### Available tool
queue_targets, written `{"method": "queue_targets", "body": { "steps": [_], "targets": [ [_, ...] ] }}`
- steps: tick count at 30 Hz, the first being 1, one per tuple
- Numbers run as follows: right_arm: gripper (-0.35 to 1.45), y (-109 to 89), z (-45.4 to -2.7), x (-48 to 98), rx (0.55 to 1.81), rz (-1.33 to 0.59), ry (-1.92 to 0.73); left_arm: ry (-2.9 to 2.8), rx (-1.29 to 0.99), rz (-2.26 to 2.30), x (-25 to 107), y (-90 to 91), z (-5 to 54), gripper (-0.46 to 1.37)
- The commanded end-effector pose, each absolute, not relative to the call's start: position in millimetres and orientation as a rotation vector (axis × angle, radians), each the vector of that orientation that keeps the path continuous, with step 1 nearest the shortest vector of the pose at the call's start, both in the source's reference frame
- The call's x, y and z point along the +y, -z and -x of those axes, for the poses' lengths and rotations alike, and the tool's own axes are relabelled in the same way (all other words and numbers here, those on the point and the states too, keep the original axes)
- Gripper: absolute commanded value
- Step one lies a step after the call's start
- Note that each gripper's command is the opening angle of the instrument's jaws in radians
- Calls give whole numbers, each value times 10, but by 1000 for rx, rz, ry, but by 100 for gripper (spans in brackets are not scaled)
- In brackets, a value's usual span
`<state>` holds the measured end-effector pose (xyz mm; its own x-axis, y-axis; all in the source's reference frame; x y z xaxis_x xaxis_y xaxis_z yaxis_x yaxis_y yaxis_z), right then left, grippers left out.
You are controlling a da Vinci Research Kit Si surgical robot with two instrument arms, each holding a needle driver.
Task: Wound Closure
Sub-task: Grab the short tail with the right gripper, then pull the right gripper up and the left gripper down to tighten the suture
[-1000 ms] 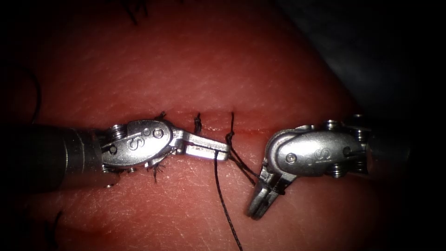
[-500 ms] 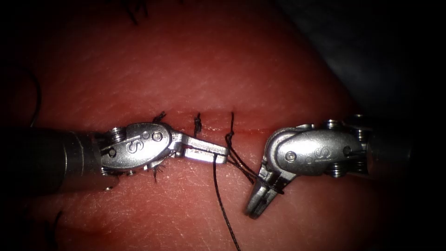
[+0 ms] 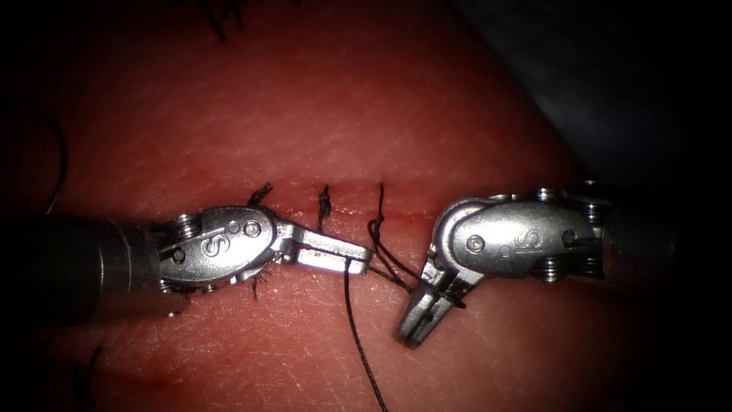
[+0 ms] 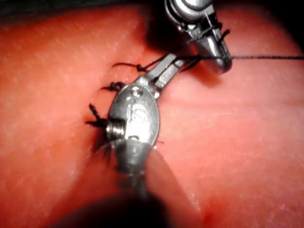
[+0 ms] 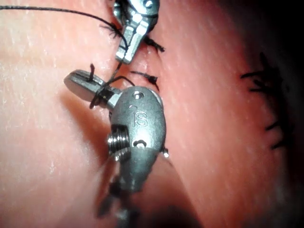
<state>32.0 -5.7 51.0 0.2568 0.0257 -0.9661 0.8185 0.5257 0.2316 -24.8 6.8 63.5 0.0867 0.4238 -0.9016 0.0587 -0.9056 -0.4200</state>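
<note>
I see the thin dark thread [image 3: 358, 336] coming out of the stitch at the horizontal cut [image 3: 404, 216] in the red-pink slab of tissue [image 3: 366, 107]; one strand drops toward the tissue's near edge and runs out of frame, so its end is lost to me. My left arm's silver needle driver [image 3: 364, 262] is clenched on that strand just below the cut. Two more strands lead to my right arm's silver needle driver [image 3: 415, 329], wound around its closed jaws; whether they actually pinch thread I cannot tell. Short knotted thread ends [image 3: 324, 202] sit along the cut. I cannot make out the needle.
</note>
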Motion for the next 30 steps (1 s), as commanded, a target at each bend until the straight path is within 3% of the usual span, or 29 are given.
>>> {"method": "queue_targets", "body": {
  "steps": [1,16,30],
  "targets": [
    [-35,-511,-321,-55,1204,-880,631,-1893,-491,2100,67,-634,248,-35],
    [-35,-521,-319,-6,1228,-879,417,-1890,-502,2112,47,-615,248,-35],
    [-35,-554,-310,43,1105,-767,106,-1896,-499,2116,18,-605,249,-35]
  ]
}}
